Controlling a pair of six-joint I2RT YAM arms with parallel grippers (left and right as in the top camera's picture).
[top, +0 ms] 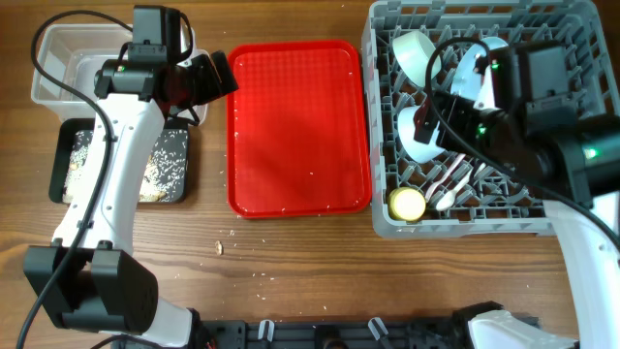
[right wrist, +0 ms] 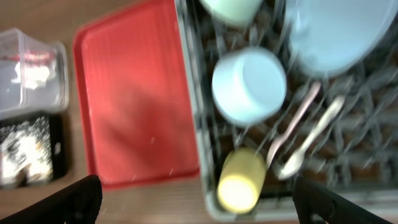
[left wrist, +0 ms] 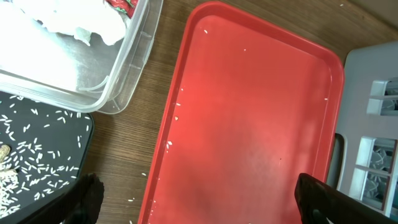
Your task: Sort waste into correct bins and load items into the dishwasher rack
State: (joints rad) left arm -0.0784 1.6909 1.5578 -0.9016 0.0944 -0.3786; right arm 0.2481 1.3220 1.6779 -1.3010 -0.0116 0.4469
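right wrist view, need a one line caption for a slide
Right wrist view over the dishwasher rack: yellow cup, bowl, plate and white cutlery loaded, red tray alongside.

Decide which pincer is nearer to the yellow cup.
Right. The right pincer hovers over the dishwasher rack, close to the yellow cup in it. The left pincer is on the far side of the red tray, beside the clear tub.
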